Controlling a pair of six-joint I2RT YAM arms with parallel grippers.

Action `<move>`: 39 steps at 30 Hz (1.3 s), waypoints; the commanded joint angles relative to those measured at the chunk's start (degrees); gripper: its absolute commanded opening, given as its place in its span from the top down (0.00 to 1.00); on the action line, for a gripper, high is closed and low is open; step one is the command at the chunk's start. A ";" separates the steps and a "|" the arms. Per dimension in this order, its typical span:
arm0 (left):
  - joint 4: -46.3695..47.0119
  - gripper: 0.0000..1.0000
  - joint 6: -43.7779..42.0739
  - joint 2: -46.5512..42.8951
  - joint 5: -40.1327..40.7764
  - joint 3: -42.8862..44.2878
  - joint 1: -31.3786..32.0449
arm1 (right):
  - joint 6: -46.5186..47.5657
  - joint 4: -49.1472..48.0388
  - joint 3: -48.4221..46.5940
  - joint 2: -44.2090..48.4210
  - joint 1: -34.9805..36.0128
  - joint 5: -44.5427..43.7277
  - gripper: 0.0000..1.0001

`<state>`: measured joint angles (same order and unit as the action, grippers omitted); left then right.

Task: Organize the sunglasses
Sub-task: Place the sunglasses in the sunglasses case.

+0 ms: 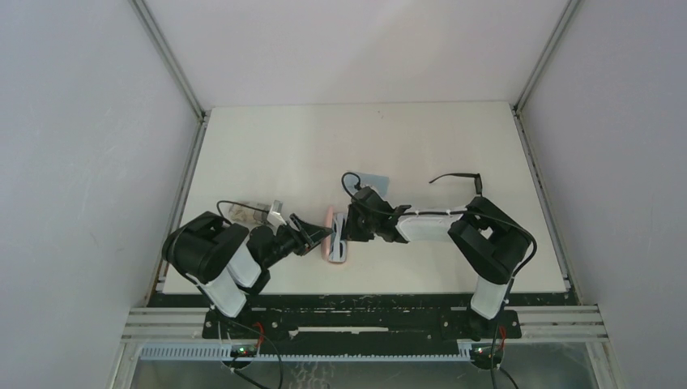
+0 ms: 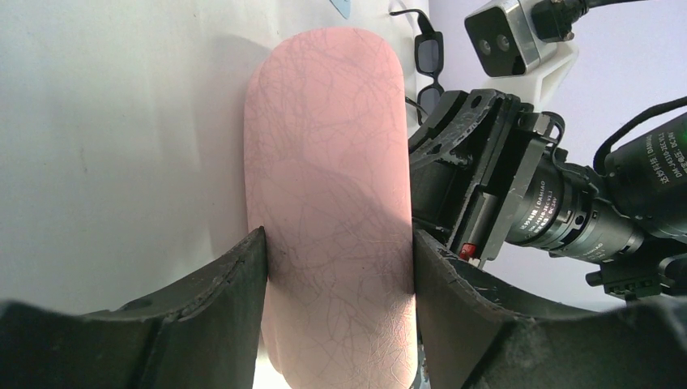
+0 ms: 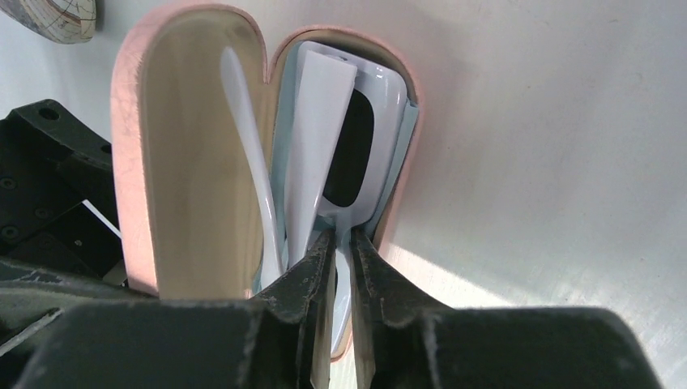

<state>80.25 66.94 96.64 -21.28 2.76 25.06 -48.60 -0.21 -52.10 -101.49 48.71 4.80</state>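
White sunglasses (image 3: 352,154) are judged nearly stowed in the open case (image 2: 324,186), clamped by the left fingers (image 2: 227,279); the bridge is pinched by the right fingers (image 3: 312,275). Release is needed next; black sunglasses (image 1: 455,177) are seen at two o'clock on the worktop (image 1: 275,146).

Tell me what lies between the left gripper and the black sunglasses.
The pink case, clamped by the left gripper, then the right gripper pinching white-framed sunglasses inside it; the black sunglasses lie beyond. The top external and wrist views show this.
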 commanded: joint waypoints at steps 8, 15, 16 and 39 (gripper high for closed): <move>3.35 0.93 0.15 0.01 -0.72 0.88 0.18 | 1.32 1.55 -3.76 -3.51 0.86 -0.77 0.91; 3.41 0.94 -0.04 0.15 0.19 0.01 0.17 | 1.98 1.83 -2.57 0.41 0.86 -2.15 0.88; 3.39 0.94 -0.05 0.06 0.32 -0.03 0.17 | 2.09 1.87 -2.31 1.35 0.78 -2.31 0.87; 3.34 0.96 -0.05 -0.14 0.62 0.05 0.18 | 1.02 -16.93 7.03 9.65 -0.62 10.95 1.00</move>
<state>80.25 66.92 96.75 -21.12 2.74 25.06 -46.35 -4.95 -44.82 -90.04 48.64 7.86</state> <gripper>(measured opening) 0.647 0.002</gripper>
